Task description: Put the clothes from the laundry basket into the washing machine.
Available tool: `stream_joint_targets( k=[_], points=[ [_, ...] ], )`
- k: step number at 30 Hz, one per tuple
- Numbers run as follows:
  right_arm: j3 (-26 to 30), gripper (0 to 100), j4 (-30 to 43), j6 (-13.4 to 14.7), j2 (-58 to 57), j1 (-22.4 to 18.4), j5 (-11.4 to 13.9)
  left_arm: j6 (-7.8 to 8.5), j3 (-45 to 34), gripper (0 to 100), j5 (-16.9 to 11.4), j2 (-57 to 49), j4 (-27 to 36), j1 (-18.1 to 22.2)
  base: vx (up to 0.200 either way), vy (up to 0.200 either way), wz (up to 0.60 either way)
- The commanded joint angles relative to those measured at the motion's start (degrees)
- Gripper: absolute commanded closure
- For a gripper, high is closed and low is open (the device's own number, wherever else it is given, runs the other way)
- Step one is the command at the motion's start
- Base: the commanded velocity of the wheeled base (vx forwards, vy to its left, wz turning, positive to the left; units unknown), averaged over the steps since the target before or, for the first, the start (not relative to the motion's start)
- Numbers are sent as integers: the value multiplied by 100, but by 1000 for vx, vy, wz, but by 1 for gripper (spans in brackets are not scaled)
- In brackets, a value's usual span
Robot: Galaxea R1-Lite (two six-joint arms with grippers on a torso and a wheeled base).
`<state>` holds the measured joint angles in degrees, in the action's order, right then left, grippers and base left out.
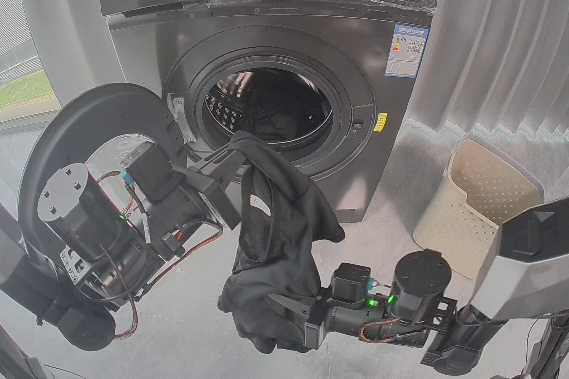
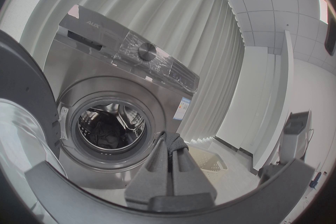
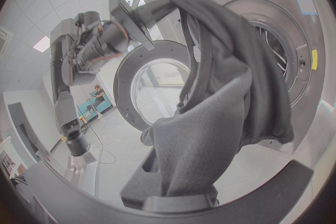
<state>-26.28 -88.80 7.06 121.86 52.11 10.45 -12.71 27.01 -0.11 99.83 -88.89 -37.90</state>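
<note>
A black garment (image 1: 278, 220) hangs in front of the washing machine (image 1: 379, 66), stretched between both grippers. My left gripper (image 1: 235, 149) is shut on its top end, just below the rim of the open drum (image 1: 267, 108); its fingers (image 2: 185, 172) are pressed together on the cloth (image 2: 174, 140). Lower down, my right gripper (image 1: 281, 303) is shut on the bottom folds, and the cloth (image 3: 224, 95) drapes over it and hides one finger. More dark clothing (image 1: 278, 122) lies inside the drum. The cream laundry basket (image 1: 480, 202) stands to the right of the machine, with nothing visible inside it.
The round machine door (image 1: 89, 119) is swung open to the left, close behind my left arm. Grey curtains (image 1: 504, 31) hang behind the machine. Bare grey floor (image 1: 379, 220) lies between the machine and the basket.
</note>
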Motion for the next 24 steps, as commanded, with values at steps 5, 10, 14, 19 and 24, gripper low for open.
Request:
stream_joint_targets(
  k=[5, 10, 14, 19, 24],
  points=[
    [572, 100, 3, -29, -980, -360, 54, 67, -126, 100, 2, 379, -5, 107, 0, 0, 0],
    [528, 100, 3, -117, -1252, -685, 115, 111, -205, 100, -7, 432, -5, 143, 0, 0, 0],
    [510, 100, 3, -126, -1252, -685, 177, 146, -240, 100, -15, 494, -5, 143, 0, 0, 0],
    [493, 100, -6, -117, -1261, -676, 186, 111, -346, 0, 2, 502, -5, 151, 0, 0, 0],
    [493, 100, -6, -99, -1296, -755, 177, 138, -513, 0, -7, 582, -5, 266, 0, 0, 0]
  ],
)
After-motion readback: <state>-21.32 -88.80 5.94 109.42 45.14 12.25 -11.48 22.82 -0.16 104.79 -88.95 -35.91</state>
